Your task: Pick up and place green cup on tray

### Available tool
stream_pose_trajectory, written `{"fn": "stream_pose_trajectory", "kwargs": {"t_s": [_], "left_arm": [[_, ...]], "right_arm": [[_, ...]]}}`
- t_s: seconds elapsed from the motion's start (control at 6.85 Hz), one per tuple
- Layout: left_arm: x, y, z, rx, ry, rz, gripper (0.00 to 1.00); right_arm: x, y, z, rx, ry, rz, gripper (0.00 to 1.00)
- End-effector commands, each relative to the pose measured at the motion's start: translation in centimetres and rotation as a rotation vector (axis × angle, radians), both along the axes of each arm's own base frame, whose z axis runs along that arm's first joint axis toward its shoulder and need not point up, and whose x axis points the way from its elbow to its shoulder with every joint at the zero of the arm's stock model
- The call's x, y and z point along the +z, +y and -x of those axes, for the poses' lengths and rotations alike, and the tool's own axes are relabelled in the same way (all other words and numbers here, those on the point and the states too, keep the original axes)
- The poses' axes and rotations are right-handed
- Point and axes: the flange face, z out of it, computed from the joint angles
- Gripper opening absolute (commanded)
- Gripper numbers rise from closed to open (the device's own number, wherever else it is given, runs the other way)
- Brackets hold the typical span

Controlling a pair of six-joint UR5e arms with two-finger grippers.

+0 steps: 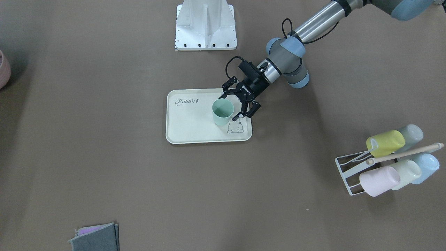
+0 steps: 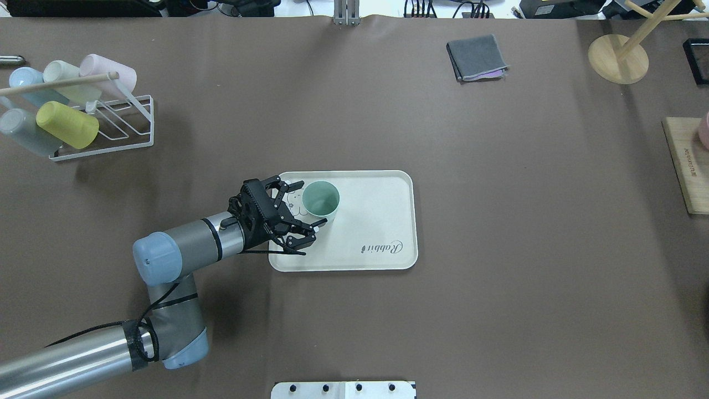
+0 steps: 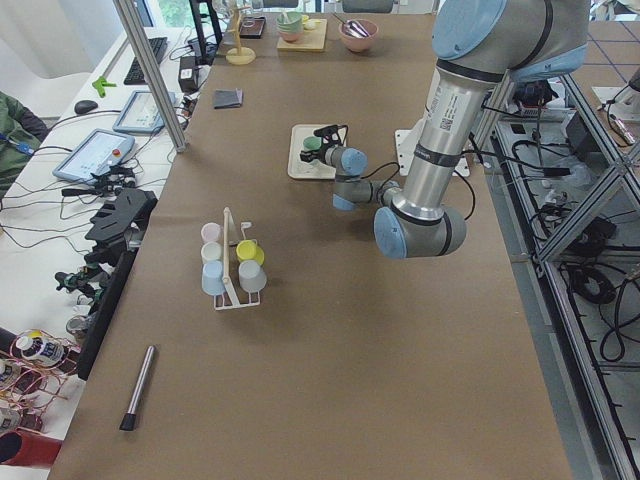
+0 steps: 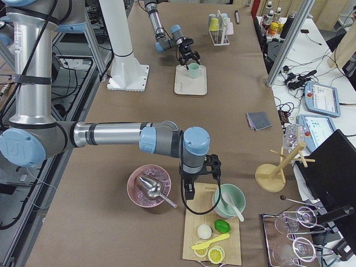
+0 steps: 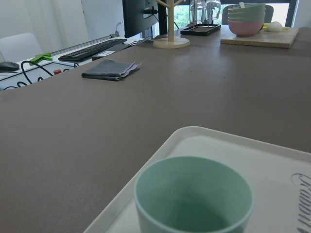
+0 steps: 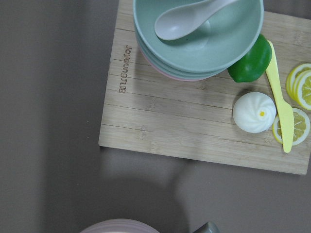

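The green cup stands upright on the cream "Rabbit" tray, beside the bunny drawing. It also shows in the overhead view and low in the left wrist view. My left gripper is open, its fingers spread on either side of the cup's near wall, level with the cup, with nothing held. In the overhead view the gripper sits at the tray's left end. My right gripper shows only in the exterior right view, above a wooden board; it is open.
A white wire rack with several pastel cups lies at the far left. A folded grey cloth, a wooden stand and a cutting board lie far right. Stacked bowls, a bun and lemon slices are on the board.
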Motion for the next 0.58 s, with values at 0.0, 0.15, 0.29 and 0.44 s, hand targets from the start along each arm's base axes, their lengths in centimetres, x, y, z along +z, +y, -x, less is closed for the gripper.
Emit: {"fn": "stream_pose_trajectory", "kwargs": {"t_s": [0.0,0.15,0.29,0.44], "left_arm": [[-0.8,0.2,0.4,0.001,0.016,-0.005,0.99],[-2.2,0.7,1.7,0.003,0.043,-0.015,0.99],[-3.8,1.5,3.5,0.005,0.050,-0.016,0.99],[-5.6,2.0,6.1,0.027,0.028,-0.016,0.99]], "right_arm": [[0.3,0.1,0.0,0.001,-0.005,0.006,1.00],[0.3,0.1,0.1,0.001,-0.007,0.007,1.00],[-0.1,-0.1,0.1,0.001,-0.008,-0.001,1.00],[-0.4,-0.4,0.0,0.001,-0.008,-0.008,1.00]]}}
